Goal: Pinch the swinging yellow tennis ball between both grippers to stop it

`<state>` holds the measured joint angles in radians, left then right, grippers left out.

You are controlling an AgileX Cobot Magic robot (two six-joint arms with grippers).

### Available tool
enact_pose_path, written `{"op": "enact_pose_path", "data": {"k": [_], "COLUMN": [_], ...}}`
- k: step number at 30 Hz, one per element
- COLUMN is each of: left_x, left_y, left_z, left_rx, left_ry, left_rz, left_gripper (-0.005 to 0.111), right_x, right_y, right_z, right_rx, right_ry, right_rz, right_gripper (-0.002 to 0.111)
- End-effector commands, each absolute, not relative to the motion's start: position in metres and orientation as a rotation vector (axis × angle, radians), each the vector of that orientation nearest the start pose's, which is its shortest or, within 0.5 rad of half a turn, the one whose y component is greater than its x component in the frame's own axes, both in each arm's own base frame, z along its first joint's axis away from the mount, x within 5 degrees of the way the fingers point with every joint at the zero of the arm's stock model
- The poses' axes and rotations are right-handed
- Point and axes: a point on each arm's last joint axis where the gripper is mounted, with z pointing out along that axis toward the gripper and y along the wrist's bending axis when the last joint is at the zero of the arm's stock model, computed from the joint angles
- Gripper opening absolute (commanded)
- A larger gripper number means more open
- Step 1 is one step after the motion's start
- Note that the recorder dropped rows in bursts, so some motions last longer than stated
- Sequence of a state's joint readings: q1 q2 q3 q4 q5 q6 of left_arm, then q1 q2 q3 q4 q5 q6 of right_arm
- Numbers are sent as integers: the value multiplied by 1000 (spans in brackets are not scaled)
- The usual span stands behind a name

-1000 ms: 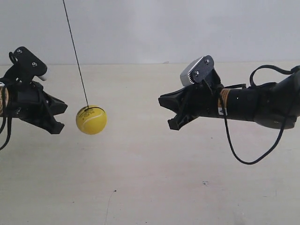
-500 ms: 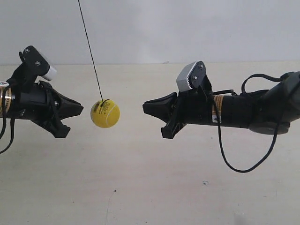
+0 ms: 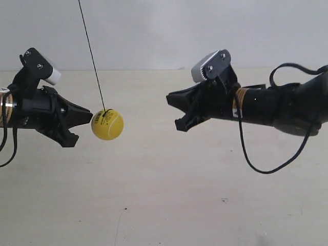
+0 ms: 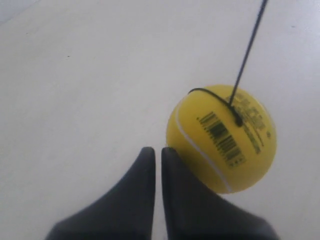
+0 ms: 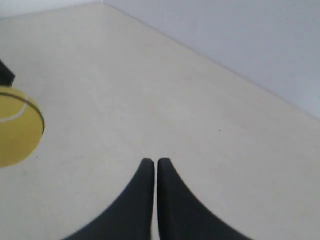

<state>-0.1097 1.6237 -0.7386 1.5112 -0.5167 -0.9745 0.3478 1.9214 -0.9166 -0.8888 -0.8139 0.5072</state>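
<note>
The yellow tennis ball [image 3: 107, 124] hangs from a thin black string [image 3: 91, 54] above the pale table. In the left wrist view the ball [image 4: 222, 145] shows its barcode and white seam, and it rests against the tip of my left gripper [image 4: 158, 150], which is shut with nothing between its jaws. That gripper [image 3: 88, 117] is the one at the exterior view's left. My right gripper [image 5: 152, 162] is shut too and holds nothing; it [image 3: 171, 100] sits well apart from the ball. The ball's edge [image 5: 17, 132] shows at the side of the right wrist view.
A pale beige table [image 3: 164, 195] lies under both arms, with a white wall [image 3: 164, 31] behind. A black cable [image 3: 256, 164] loops below the arm at the exterior view's right.
The ball swung toward the left gripper and now touches its tip. The right gripper has pulled back and risen a little, widening its gap to the ball.
</note>
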Motion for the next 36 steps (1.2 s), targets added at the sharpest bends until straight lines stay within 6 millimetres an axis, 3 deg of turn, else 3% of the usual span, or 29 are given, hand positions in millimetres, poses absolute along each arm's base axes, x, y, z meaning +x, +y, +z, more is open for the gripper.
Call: {"op": "enact_pose_path", "data": {"k": [1,7,12,18,27,30,33,36], "left_x": [293,285,266,224,150,127,88,70], "left_y": [-77,-65,-58,-49,-30,-28,-24,-22], "left_z": [197,232,276,318,340,342,346,348], "left_rx": [886,754,631,535,344,342,314,294], "left_ry": [2018,1991,1890,1743,1570,1498,1364,1296], "left_rz": [-387,-240,-183,-135,-65,-68,-72,-83], "left_gripper": [5,5,5,5,5,5,5,5], "right_x": [329,311,297,282,241,221,188,167], "right_y": [166,145,131,120,103,96,84,76], "right_z": [215,275,304,330,353,359,358,355], "right_rx": [-858,-802,-736,-647,-631,-617,-608,-597], "right_ry": [1631,1628,1637,1626,1543,1502,1458,1425], "right_rz": [545,336,246,228,182,188,184,187], "right_gripper": [0,0,0,0,0,0,0,0]}}
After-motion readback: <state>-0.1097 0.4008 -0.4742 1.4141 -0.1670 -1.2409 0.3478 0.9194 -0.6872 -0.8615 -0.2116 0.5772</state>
